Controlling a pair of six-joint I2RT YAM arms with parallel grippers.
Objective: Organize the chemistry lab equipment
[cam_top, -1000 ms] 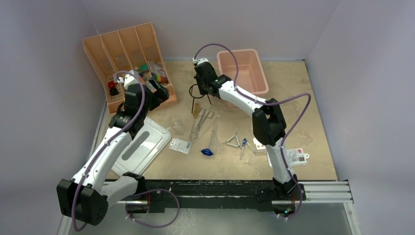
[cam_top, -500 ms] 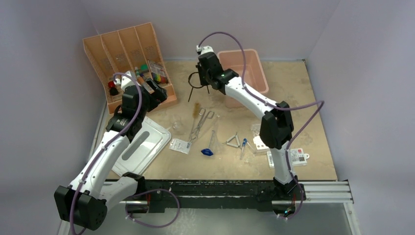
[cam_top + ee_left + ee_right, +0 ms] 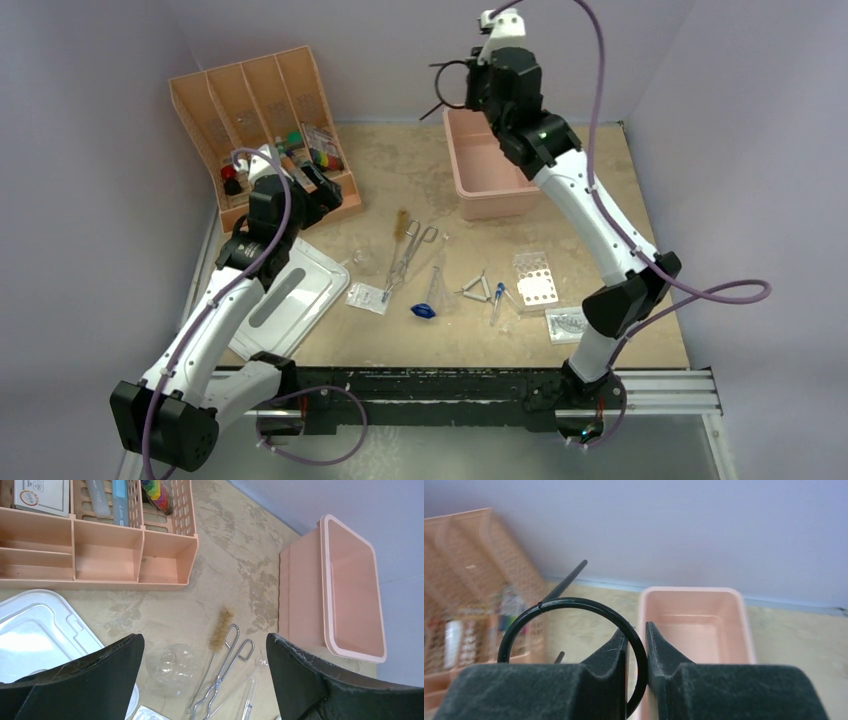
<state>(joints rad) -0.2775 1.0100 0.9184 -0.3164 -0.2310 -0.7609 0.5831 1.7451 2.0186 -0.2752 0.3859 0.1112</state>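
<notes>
right claw (image 3: 636, 630) pinches the black wire ring tripod (image 3: 574, 599) aloft; left claw (image 3: 203, 641) spread wide

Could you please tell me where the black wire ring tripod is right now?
The black wire ring tripod is pinched in the right gripper, held aloft at the far side, by the pink tub's far left corner in the top view.

No legible txt, card label (image 3: 41, 495) blurry

Table (image 3: 610, 190) holds tray (image 3: 192, 100), tub (image 3: 488, 206), forceps (image 3: 405, 256), flask (image 3: 362, 257), well rack (image 3: 534, 280).
</notes>
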